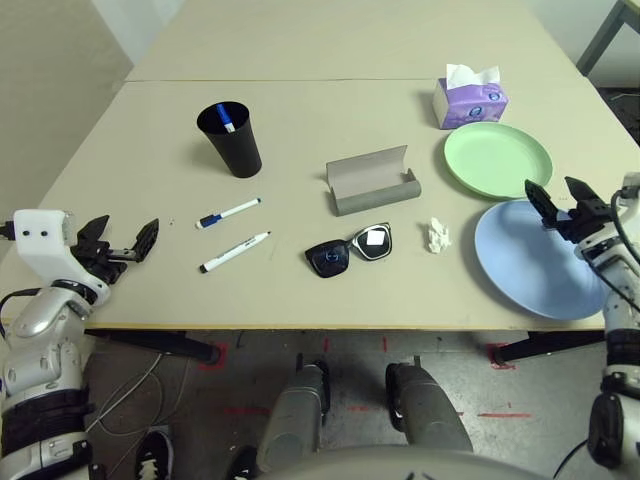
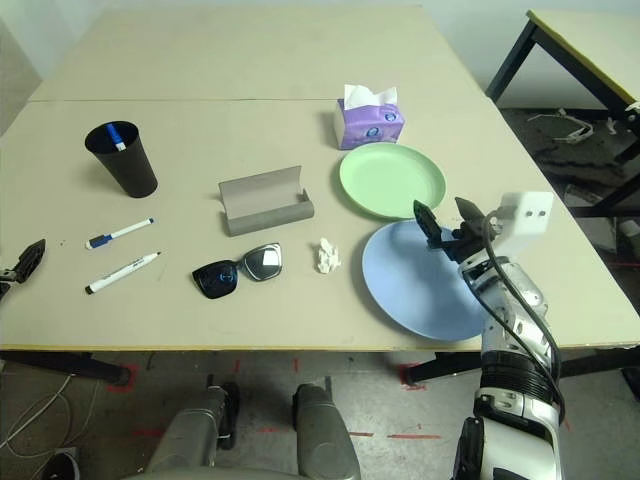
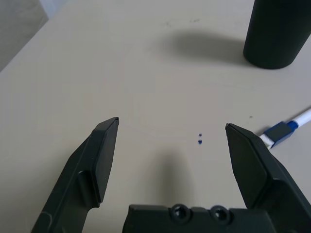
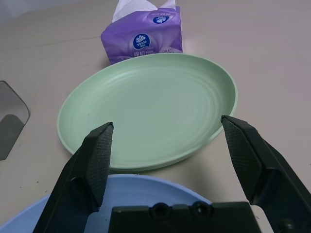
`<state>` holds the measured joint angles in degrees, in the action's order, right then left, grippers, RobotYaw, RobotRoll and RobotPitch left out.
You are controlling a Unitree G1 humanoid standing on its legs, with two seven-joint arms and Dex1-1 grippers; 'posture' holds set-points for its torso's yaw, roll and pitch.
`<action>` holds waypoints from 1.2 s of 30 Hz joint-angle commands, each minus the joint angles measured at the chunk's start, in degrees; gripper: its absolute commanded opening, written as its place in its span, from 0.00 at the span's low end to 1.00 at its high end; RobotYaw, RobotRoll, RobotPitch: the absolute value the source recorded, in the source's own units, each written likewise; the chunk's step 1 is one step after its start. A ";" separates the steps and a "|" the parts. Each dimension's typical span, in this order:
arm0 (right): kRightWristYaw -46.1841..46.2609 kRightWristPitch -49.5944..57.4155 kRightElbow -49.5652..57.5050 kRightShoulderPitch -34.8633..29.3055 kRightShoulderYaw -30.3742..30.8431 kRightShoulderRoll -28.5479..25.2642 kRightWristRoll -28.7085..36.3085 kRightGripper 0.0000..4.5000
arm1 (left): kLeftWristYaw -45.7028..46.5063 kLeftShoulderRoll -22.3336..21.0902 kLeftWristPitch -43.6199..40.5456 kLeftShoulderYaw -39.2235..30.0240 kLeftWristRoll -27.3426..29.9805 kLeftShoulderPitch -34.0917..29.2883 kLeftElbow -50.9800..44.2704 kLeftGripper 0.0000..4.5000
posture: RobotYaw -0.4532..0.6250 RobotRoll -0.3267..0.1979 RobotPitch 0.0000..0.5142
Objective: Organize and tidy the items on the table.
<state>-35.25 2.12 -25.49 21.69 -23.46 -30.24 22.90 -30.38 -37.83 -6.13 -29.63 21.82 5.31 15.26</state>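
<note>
Both your grippers are spread wide, holding nothing: left gripper [image 1: 125,245] hovers over the beige table [image 1: 300,110] with markers [image 1: 228,213] beside it, right gripper [image 2: 445,222] over the blue plate [image 2: 410,285], green plate [image 4: 146,116] just ahead.

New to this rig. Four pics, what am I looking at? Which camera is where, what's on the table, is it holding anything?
It is a humanoid robot with two arms, standing at a beige table. The two wide pictures come from a stereo camera on its head, looking down. The other two come from cameras on its wrists, looking along each gripper's black fingers.

The left gripper hangs open near the table's left edge. The right gripper is open over the blue plate, facing the green plate. Neither holds anything.

On the table: a black cup with a marker in it, two loose markers, an open grey glasses case, black sunglasses, a crumpled tissue and a purple tissue box.
</note>
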 commanded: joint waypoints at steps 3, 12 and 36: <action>0.66 -0.36 0.93 -1.15 -0.48 0.10 0.40 1.00 | 0.29 0.28 -0.51 1.10 -0.39 1.13 0.67 0.99 | 0.30 0.62 0.32; 0.45 -0.18 0.39 -0.94 -0.33 -0.87 0.13 1.00 | 0.95 2.01 -0.57 0.22 0.91 -0.11 -1.24 0.99 | 0.30 0.62 0.36; -3.32 5.66 6.66 -4.00 1.15 -6.72 0.47 1.00 | -45.65 -4.49 -2.10 20.88 8.85 10.13 -4.31 0.99 | 0.18 0.62 0.42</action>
<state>-37.87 6.32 -20.54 18.72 -23.22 -35.98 23.57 -72.81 -41.78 -9.79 -10.24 31.78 15.53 10.12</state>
